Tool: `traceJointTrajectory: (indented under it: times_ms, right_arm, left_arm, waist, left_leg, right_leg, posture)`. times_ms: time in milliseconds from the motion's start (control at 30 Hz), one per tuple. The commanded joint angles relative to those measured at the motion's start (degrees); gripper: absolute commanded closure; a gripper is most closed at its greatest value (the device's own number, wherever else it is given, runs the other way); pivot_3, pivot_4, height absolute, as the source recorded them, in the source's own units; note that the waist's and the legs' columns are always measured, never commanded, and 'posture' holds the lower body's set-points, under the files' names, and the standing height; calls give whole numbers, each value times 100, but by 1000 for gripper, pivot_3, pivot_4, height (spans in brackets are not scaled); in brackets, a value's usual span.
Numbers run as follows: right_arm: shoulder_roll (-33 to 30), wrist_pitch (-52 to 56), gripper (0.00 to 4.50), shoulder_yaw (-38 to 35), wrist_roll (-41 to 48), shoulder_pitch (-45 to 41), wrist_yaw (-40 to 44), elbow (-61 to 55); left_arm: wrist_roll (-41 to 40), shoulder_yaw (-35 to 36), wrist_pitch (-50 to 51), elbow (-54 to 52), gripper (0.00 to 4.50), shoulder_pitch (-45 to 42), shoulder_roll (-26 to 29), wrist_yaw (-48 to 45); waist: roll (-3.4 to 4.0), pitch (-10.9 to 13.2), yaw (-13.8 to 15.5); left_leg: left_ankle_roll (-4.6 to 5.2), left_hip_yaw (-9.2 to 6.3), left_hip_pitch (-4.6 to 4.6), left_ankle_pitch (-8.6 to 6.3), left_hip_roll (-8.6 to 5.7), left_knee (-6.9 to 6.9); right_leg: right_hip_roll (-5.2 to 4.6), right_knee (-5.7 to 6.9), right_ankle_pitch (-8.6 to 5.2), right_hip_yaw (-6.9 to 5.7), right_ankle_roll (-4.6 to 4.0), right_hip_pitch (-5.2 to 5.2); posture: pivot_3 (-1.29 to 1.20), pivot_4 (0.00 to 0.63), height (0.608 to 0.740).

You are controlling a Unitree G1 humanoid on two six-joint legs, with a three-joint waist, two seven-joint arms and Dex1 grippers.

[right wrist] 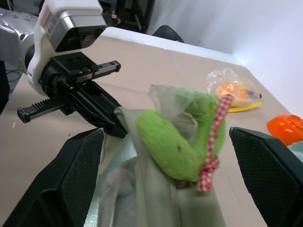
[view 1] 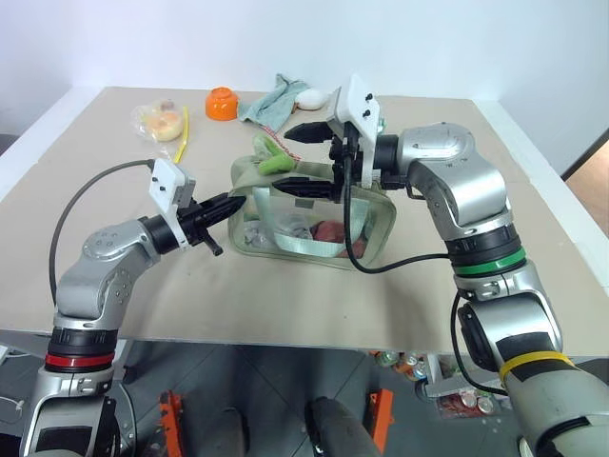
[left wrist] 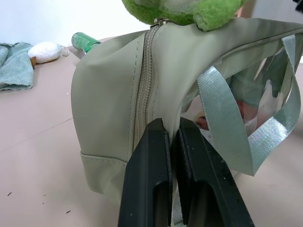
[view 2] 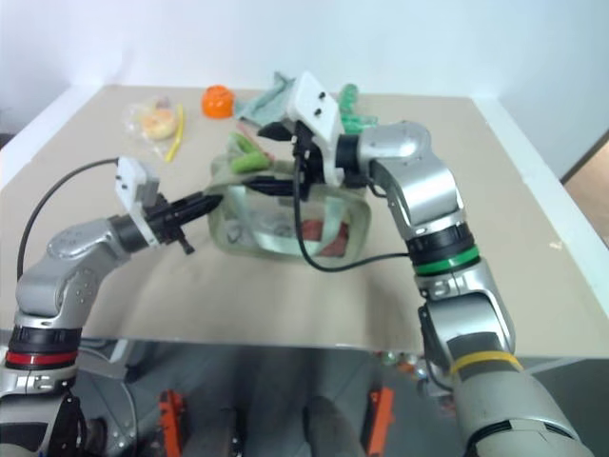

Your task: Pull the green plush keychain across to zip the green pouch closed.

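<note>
1. Pinching the end of the green pouch (view 1: pixel 309 214), the left hand (view 1: pixel 231 202) has its two black fingers (left wrist: pixel 151 175) pressed together on the fabric beside the zipper track, bracing the bag on the counter (view 1: pixel 285 295).
2. The right hand (view 1: pixel 306 160) hangs over the pouch top with its fingers spread as wide as they go, one above and one below the green plush keychain (view 1: pixel 273 158); it grips nothing yet.
3. The keychain sits at the pouch's left end, near the braced corner, resting on the top seam where the zipper pull is.
4. Step in hand, as I judge it: the approach to the charm, before any pull. Next the right hand needs to close on the plush, then draw it along the zipper toward the right end while the left hand holds firm.
5. The right wrist view shows the charm's red-checked ribbon (right wrist: pixel 215 137) and the plush lying between the open fingers, detail the head views hide.
6. The left wrist view shows the zipper teeth (left wrist: pixel 144 90) running up to the charm, and a handle strap (left wrist: pixel 227 127).
7. Farther out, the head views show an orange cup (view 1: pixel 221 103), a teal cloth (view 1: pixel 274 99) and a bag of food (view 1: pixel 160 121) at the back.
</note>
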Motion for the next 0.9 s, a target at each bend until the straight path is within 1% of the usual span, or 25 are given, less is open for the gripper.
traceJointTrajectory:
  times_ms: [33,100,267,367,400,600,700,900]
  right_arm:
    - [48,-124,808,-44,-63,-184,23,-20]
    - [83,-119,1595,-66,-68,-170,5,3]
    - [78,-97,3333,-108,-74,-171,21,47]
    - [90,-23,4319,-153,-16,-174,31,48]
    - [86,-10,4483,-163,-6,-177,38,44]
    - [10,-42,4483,-187,-29,-196,100,37]
    - [-163,-214,4483,-212,-99,-187,193,46]
    - [-708,-397,4483,-411,-161,-95,290,112]
  left_arm:
    - [-40,106,-40,-264,4500,12,11,54]
    - [-37,101,-45,-271,4500,25,4,60]
    - [-36,78,-42,-296,4500,55,-8,83]
    - [-30,68,-43,-299,4500,70,-13,84]
    - [-33,67,-42,-302,4500,74,-16,85]
    - [-66,101,-2,-293,4500,80,-59,148]
    - [-152,217,49,-272,4500,57,-120,272]
    - [-210,366,100,-209,4500,36,-82,366]
  waist:
    - [0,0,0]
    - [0,0,0]
    - [0,0,0]
    - [0,0,-1]
    - [0,0,-1]
    - [0,0,-1]
    - [0,0,2]
    - [0,0,0]
  left_leg:
    - [0,0,0,0,0,0]
    - [0,0,0,0,0,0]
    - [0,-2,0,0,0,-1]
    - [0,-1,0,0,-1,0]
    - [0,-2,0,0,0,0]
    - [0,-3,0,0,0,0]
    - [0,-3,-1,0,-1,0]
    - [0,-3,-1,0,-1,-1]
  right_leg:
    - [0,0,0,0,0,0]
    - [0,0,1,0,-1,0]
    - [0,0,2,-1,-3,0]
    - [0,0,2,-1,-2,0]
    - [0,0,2,-1,-3,0]
    - [0,0,1,-2,-2,0]
    - [-1,0,1,-2,-2,0]
    - [-1,0,0,-3,-1,0]
  posture:
    - [0,150,740]
    - [0,150,740]
    - [0,150,740]
    - [0,150,740]
    - [0,150,740]
    - [0,150,740]
    - [0,150,740]
    - [0,150,740]
